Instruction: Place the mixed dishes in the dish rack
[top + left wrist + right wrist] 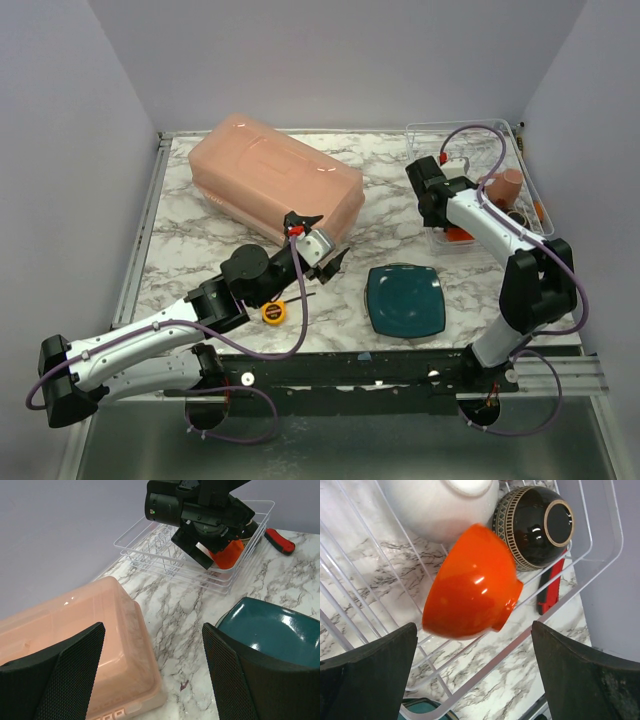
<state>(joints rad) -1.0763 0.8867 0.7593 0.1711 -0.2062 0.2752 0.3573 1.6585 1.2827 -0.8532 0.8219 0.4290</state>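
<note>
**Orange bowl lies in the rack, both grippers released**

A white-and-grey marbled table [390, 215] sits between plain pale walls [330, 60]. At its back left, a big pink tub [275, 180] lies bottom up. The wire dish rack [170, 565] stands at the back right, and a red-handled tool [550, 592] lies just outside it.

The right gripper [474, 625] hangs over the rack with its fingers spread wide, touching nothing. Beyond them the orange bowl [470, 590] lies tipped on its side on the wires. It is just beside an upturned dark bowl [535, 525] and a white bowl [440, 505]. A pinkish mug [510, 185] is in the rack too.

The left gripper [152, 626] is also spread and empty, above the table between the tub and the teal square plate [404, 300]. That plate lies flat on the table, outside the rack. A yellow tape measure [274, 312] lies near the left arm.
</note>
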